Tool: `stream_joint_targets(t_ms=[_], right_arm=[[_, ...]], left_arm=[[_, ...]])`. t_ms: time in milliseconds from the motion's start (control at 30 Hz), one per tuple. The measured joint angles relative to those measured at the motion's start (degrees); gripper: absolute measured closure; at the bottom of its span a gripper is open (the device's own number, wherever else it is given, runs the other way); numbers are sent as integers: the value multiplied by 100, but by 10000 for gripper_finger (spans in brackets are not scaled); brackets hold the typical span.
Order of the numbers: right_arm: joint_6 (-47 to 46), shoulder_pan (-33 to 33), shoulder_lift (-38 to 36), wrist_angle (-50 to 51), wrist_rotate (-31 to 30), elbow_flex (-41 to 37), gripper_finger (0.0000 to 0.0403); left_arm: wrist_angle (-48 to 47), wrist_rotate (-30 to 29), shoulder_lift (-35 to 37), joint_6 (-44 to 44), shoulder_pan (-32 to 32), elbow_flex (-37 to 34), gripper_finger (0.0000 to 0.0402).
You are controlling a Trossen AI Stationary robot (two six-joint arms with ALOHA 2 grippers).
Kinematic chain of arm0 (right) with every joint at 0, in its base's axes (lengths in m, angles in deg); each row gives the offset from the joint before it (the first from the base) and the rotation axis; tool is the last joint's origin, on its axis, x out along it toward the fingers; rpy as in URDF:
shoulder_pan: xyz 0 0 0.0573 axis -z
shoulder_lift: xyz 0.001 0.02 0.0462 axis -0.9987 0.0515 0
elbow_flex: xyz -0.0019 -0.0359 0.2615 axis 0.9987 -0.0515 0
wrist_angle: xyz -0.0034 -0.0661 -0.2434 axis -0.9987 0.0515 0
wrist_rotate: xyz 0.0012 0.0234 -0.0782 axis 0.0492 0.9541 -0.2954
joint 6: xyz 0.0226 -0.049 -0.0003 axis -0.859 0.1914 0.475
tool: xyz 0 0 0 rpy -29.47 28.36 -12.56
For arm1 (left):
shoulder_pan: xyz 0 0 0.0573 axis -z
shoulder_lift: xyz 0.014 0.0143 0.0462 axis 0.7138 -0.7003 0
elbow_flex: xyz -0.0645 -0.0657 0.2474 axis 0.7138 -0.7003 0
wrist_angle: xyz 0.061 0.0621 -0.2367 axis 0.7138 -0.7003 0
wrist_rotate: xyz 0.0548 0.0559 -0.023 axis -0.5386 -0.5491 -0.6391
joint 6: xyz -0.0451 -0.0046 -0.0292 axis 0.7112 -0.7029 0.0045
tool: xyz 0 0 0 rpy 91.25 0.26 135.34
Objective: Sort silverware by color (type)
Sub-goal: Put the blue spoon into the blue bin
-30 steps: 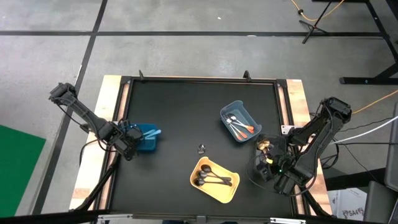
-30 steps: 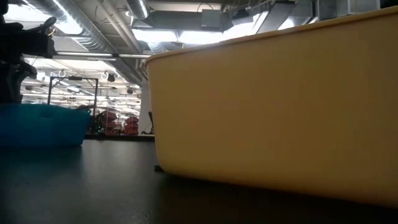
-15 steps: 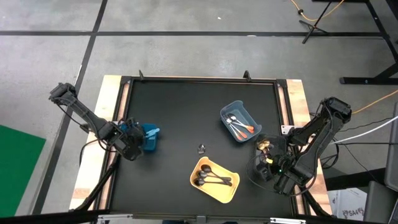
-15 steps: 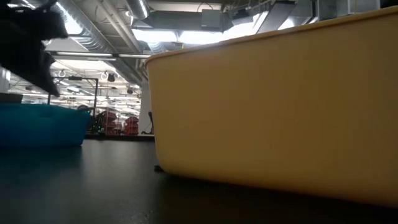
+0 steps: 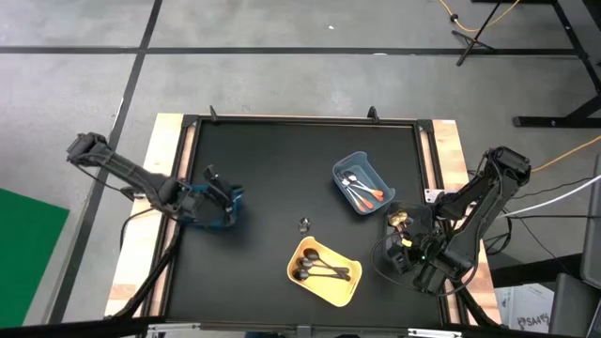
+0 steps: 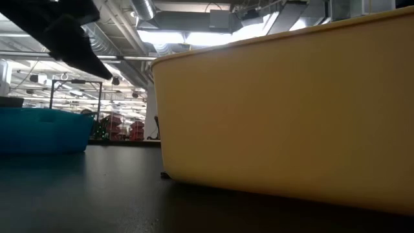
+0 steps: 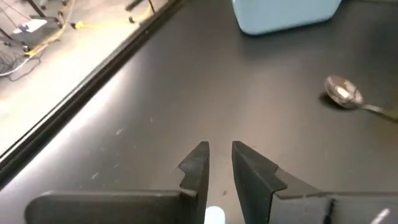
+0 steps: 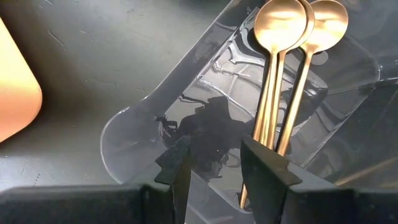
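Note:
My left gripper (image 5: 228,199) (image 7: 219,146) hangs above the dark-blue bin (image 5: 216,219) (image 6: 42,129) at the table's left, slanting down toward the table's middle. It is open by a narrow gap with nothing between the tips. A pale-blue handle end (image 7: 214,215) shows low in the gap. A silver spoon (image 5: 304,224) (image 7: 343,92) lies alone on the mat. My right gripper (image 5: 406,249) (image 8: 214,152) is open above the clear bin (image 8: 149,106), where three gold spoons (image 8: 283,25) lie; their handles run under one finger.
A light-blue bin (image 5: 362,169) (image 7: 286,12) right of centre holds orange-handled spoons (image 5: 371,194). A yellow bin (image 5: 343,289) (image 6: 284,116) near the front edge holds black spoons (image 5: 317,271). The black mat has a raised frame (image 5: 188,188) along its sides.
My left gripper has risen from the dark-blue bin and swung toward the table's middle. It has tipped up from pointing steeply down to a shallow forward slant. The right arm has kept still.

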Motion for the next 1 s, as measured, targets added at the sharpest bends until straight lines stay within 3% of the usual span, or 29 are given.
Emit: stream_joint_targets(t_ms=[367, 600, 767, 1000], right_arm=[[0, 0, 0, -2, -1, 0, 276], [0, 2, 0, -3, -1, 0, 276], [0, 2, 0, -33, -1, 0, 276], [0, 0, 0, -78, -1, 0, 276]], left_arm=[[126, 1358, -766, -600, -1094, -1, 339], [-107, 1551, -1018, -584, -1387, -1, 339], [-469, 2173, -1020, -418, -1420, 1, 339], [-800, 1966, -975, 6, -1375, 10, 339]])
